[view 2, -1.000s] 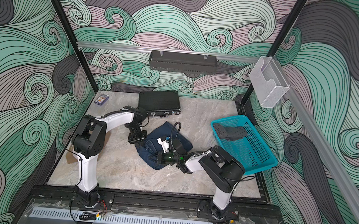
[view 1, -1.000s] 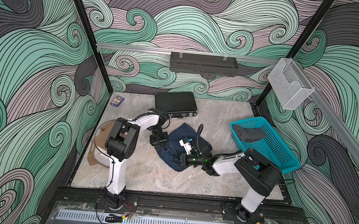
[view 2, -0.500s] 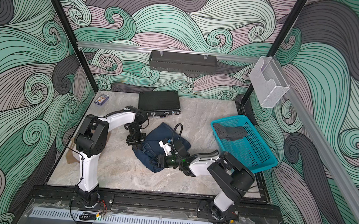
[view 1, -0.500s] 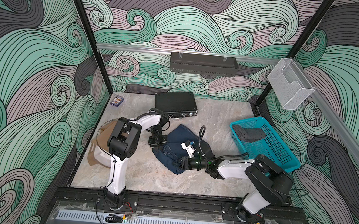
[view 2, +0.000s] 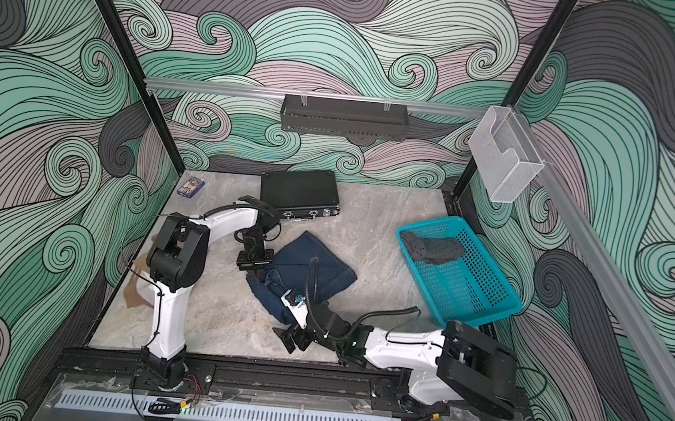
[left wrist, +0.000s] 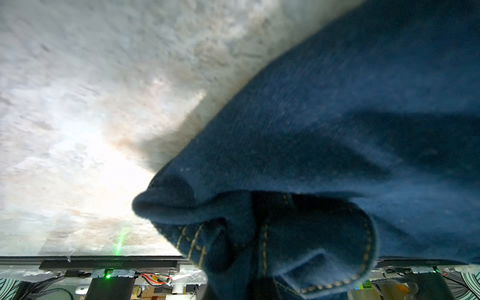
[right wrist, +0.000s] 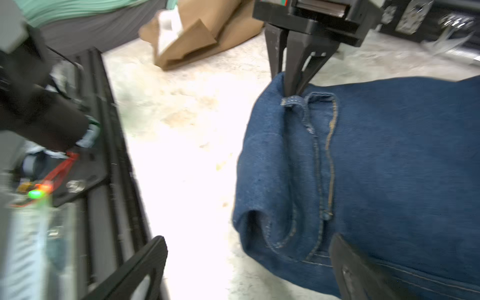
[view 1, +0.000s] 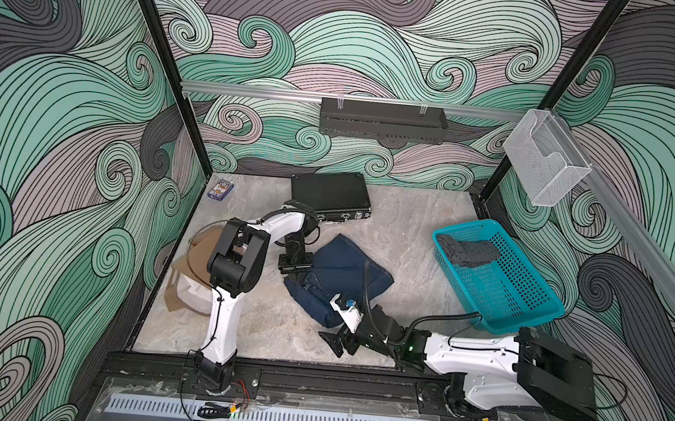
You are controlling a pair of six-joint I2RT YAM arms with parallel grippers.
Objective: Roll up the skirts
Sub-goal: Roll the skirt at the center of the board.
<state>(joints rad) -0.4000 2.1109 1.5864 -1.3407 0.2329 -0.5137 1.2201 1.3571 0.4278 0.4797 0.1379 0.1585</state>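
Marble tabletop (view 1: 408, 234), denim skirt (view 1: 348, 262) bunched at centre, left gripper (right wrist: 293, 88) pinching its 10 o'clock edge, right gripper (view 1: 340, 342) spread wide at 6 o'clock, dotted skirt (view 1: 469, 252) in teal basket (view 1: 527, 311) at 3 o'clock, tan skirt (view 1: 194, 257) at 9 o'clock

**Robot lab test cell**

Wave-print panels (view 1: 42, 131) wall in a marble-look counter (view 1: 408, 234) between black frame posts (view 1: 166, 63). A left arm (view 1: 221, 326) and a right arm (view 1: 469, 356) are bolted to a front rail (view 1: 312, 380), loose wiring (view 1: 242, 397) beside it.
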